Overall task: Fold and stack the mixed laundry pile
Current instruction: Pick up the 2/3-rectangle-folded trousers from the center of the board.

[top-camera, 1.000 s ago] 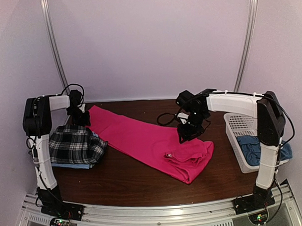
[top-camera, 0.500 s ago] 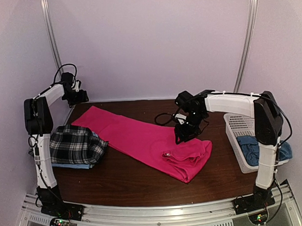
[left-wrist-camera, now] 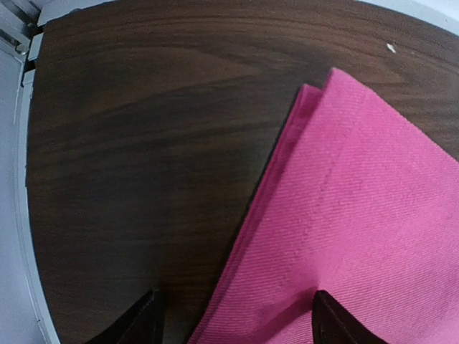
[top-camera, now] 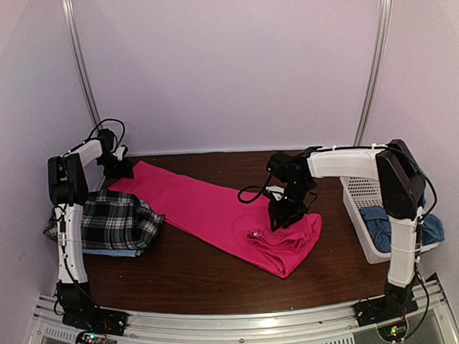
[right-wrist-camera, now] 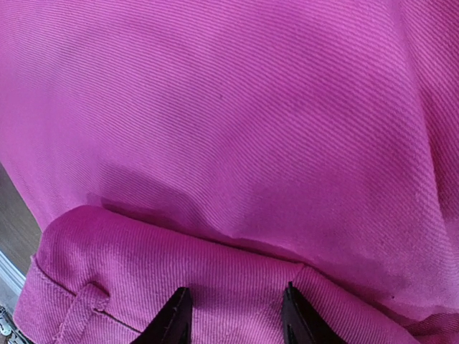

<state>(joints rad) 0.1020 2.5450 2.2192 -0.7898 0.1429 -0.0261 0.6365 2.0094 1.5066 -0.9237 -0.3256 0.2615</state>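
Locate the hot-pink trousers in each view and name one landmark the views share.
Top external: hot-pink trousers lie diagonally across mid-picture.
Left wrist: trousers cover the right half, hem corner uppermost.
Right wrist: trousers nearly fill the frame, waistband lowest.
Shared landmark: dark wooden table.

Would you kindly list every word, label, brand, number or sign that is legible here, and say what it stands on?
No text can be read anywhere.
The hot-pink trousers show plain weave and a blank belt loop.
The plaid shirt and white basket carry no visible label.
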